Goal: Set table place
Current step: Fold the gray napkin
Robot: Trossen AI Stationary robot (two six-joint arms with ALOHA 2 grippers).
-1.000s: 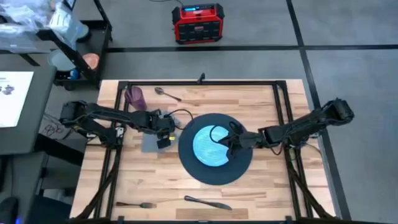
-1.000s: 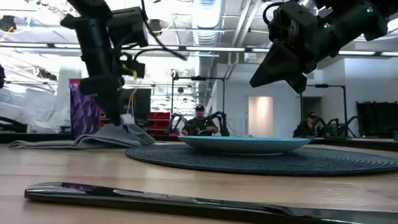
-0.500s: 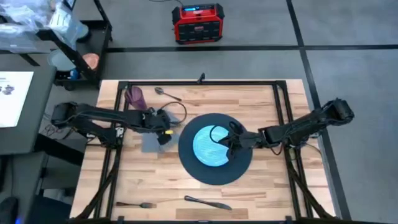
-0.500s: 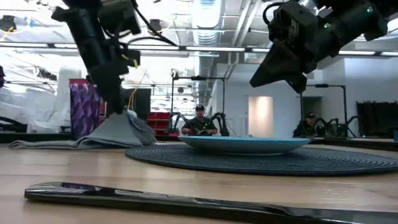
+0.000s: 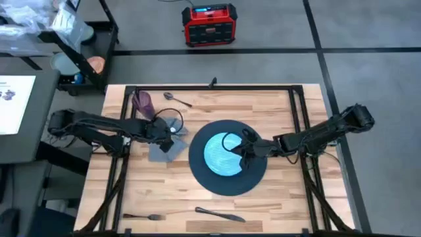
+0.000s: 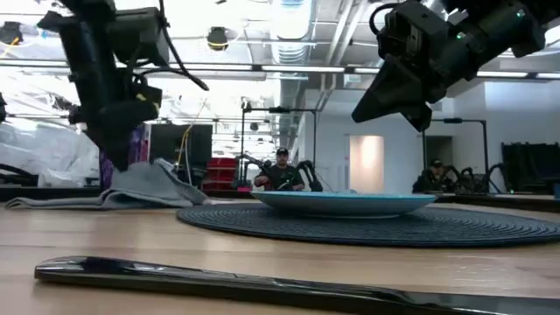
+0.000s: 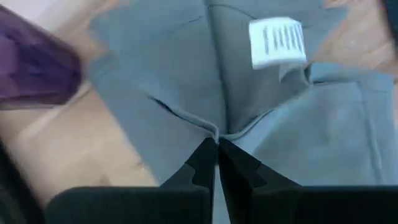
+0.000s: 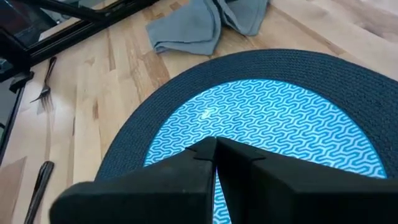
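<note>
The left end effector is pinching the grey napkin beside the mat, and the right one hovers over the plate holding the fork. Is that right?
Not quite. The right end effector holds nothing: its fingers are shut and empty above the plate, as the right wrist view shows, and the fork lies at the table's near edge. The left end effector does pinch the napkin beside the mat.

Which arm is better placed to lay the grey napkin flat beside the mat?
The left arm. Its claw is already shut on the grey napkin, pinching a fold. The right claw hangs shut over the plate on the mat, farther away.
</note>
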